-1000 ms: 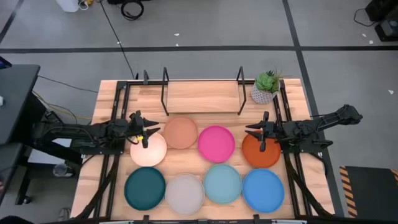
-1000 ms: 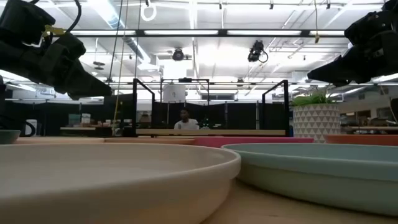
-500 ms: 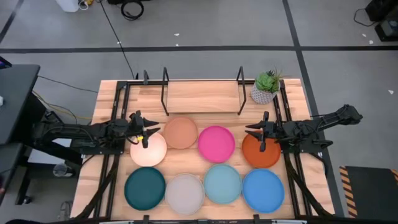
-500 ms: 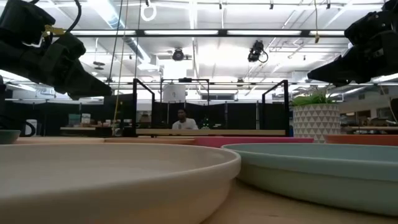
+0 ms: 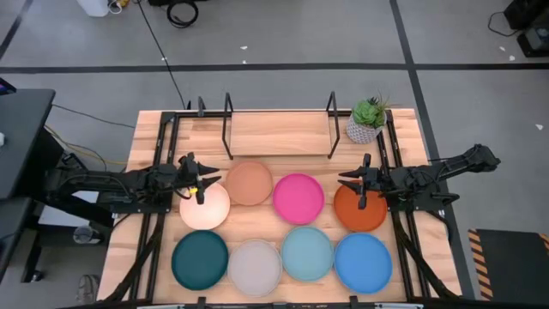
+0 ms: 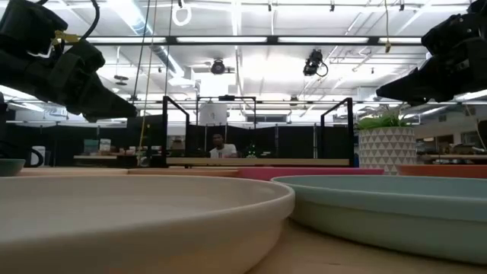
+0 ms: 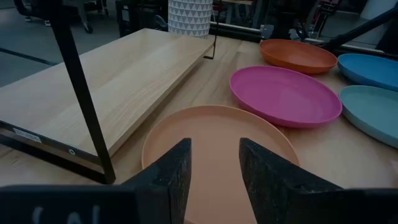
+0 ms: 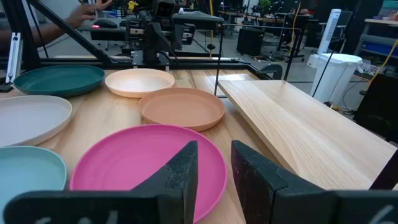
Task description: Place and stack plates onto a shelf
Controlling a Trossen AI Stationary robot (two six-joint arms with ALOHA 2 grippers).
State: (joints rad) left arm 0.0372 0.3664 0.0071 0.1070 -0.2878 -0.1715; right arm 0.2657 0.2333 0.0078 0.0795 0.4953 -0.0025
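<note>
Plates lie in two rows of four on the wooden table (image 5: 146, 137), and we can read no writing on them; the only label-like mark we find is a small pale sticker on the shelf's base edge in the left wrist view, too small to read. Behind the rows stands the shelf (image 5: 279, 130), a black rod rack on a light wood base, bare of plates, with open board along its whole front edge. Nearest it sit the cream plate (image 5: 204, 206), peach plate (image 5: 250, 183), magenta plate (image 5: 298, 197) and burnt orange plate (image 5: 359, 208); in front lie the dark teal plate (image 5: 200, 260), light grey plate (image 5: 255, 267), pale aqua plate (image 5: 308, 253) and bright blue plate (image 5: 363, 262), neighbours almost touching. Nothing on the table has shifted since a second ago; the seated person (image 6: 218, 149) far behind has moved slightly. Our left gripper (image 5: 199, 182) hovers over the cream plate's rim beside the peach one, fingers parted and empty. Our right gripper (image 5: 361, 182) hangs over the orange plate, likewise parted, holding nothing. A potted plant (image 5: 367, 120) stands at the shelf's right end.
</note>
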